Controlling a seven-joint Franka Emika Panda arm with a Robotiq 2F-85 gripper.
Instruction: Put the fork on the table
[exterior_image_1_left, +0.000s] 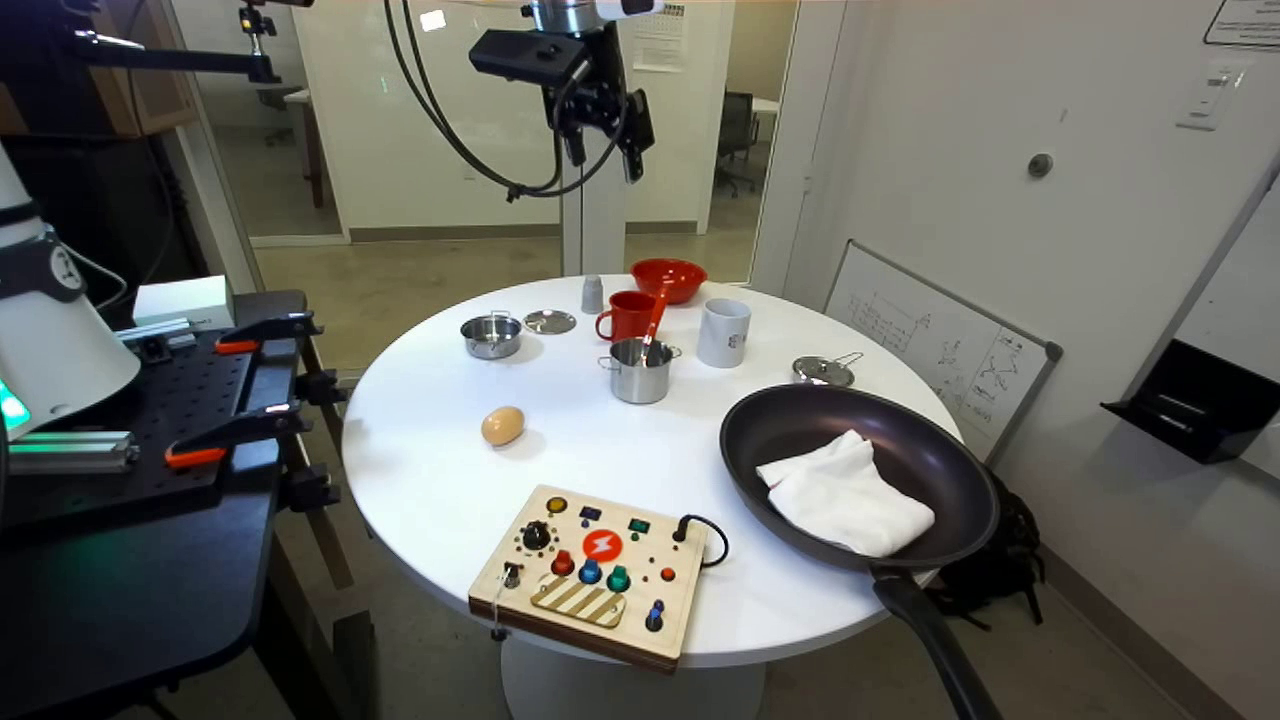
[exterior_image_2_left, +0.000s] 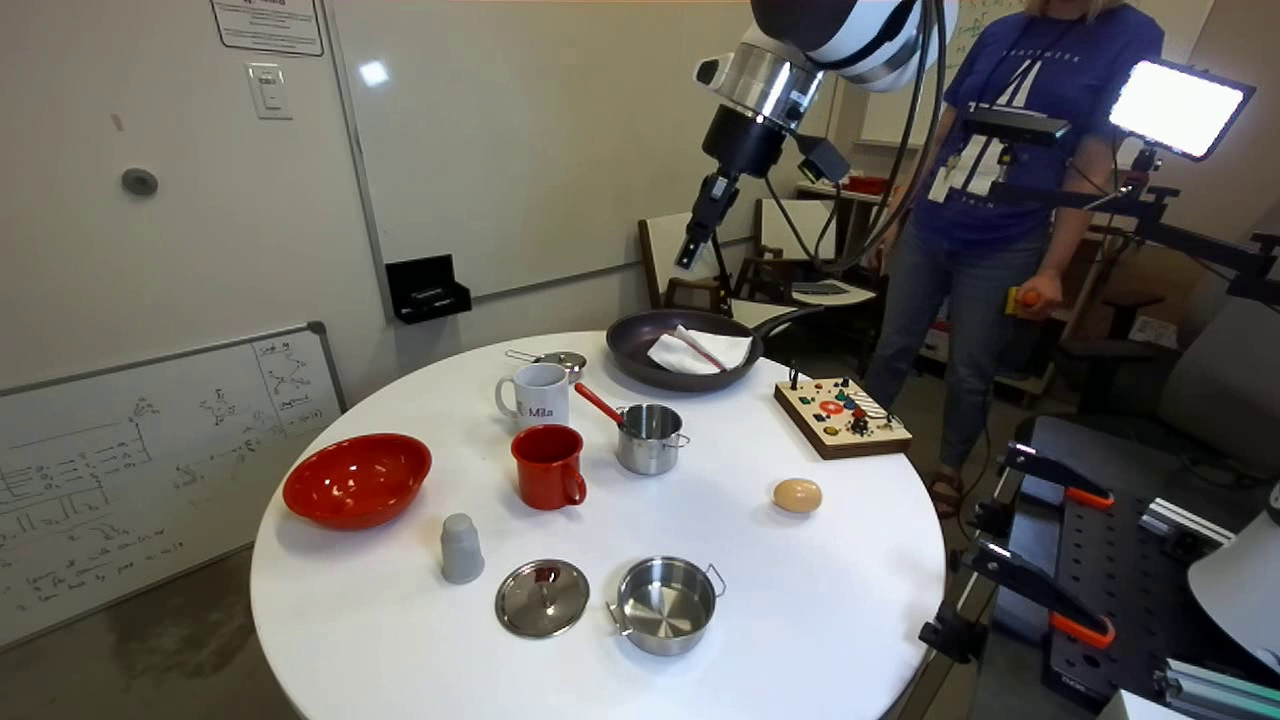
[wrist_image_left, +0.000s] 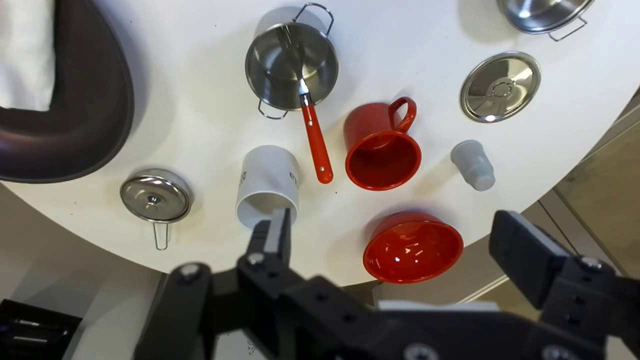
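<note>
The fork has metal tines and a red handle. It leans in a small steel pot, tines down inside and handle out over the rim, in the wrist view (wrist_image_left: 316, 142) and in both exterior views (exterior_image_1_left: 656, 318) (exterior_image_2_left: 598, 402). The steel pot (exterior_image_1_left: 640, 382) (exterior_image_2_left: 648, 455) (wrist_image_left: 272, 92) stands on the round white table (exterior_image_1_left: 420, 430) (exterior_image_2_left: 800, 610) (wrist_image_left: 205, 135). My gripper (exterior_image_1_left: 605, 165) (exterior_image_2_left: 687, 255) (wrist_image_left: 393, 220) is open and empty, high above the table. In the wrist view the fork lies ahead of the fingers, not between them.
Near the pot stand a red mug (exterior_image_2_left: 549, 470) and a white mug (exterior_image_2_left: 540, 393). A black pan (exterior_image_1_left: 740, 450) with a white cloth, a red bowl (exterior_image_2_left: 358, 480), a grey shaker (exterior_image_2_left: 461, 550), an egg (exterior_image_1_left: 502, 426), lids, another steel pot (exterior_image_2_left: 668, 605) and a wooden switch box (exterior_image_1_left: 590, 575) surround them.
</note>
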